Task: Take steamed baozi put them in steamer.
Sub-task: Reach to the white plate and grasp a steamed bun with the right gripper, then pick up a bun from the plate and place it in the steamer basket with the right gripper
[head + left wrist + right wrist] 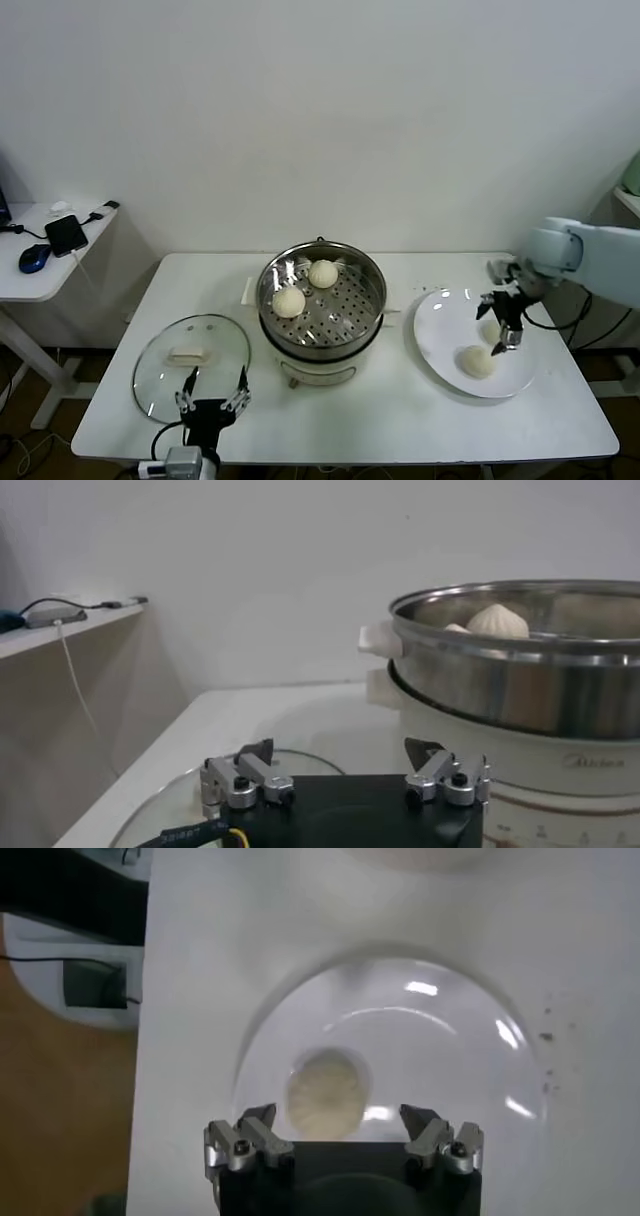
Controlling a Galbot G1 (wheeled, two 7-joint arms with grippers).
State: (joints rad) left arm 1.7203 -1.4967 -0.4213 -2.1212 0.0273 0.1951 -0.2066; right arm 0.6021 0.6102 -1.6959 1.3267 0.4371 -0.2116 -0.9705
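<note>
Two of the four steamed baozi already lie in the steamer, and two remain on the plate. The white table [400,420] carries everything. At its centre stands the steamer [322,345], a shiny steel pot on a white base with a perforated tray inside. On that tray one bun [323,273] sits toward twelve o'clock and another bun [289,301] toward nine o'clock, close together but apart. In the left wrist view the pot [520,670] rises at the right, with a bun's top [498,621] showing above the rim.

At the steamer's three o'clock lies the flat white plate [440,350]. One bun [477,361] rests near the plate's middle, toward five o'clock; a second bun [490,328] lies beside it toward twelve o'clock, partly hidden behind the right gripper. At the steamer's eight o'clock the round glass lid [160,375] lies flat, its white handle [188,354] up.

The right gripper [503,330] hangs over the plate, fingers spread wide and holding nothing; from its own wrist view the right gripper [343,1138] looks straight down at a bun [326,1094] between the open jaws. The left gripper [213,400] waits at the table's six o'clock edge, over the lid's near rim, fingers likewise wide apart and empty, as its wrist view [345,775] confirms.

At the scene's nine o'clock a side table [40,275] holds a mouse [33,258] and a phone [66,234].
</note>
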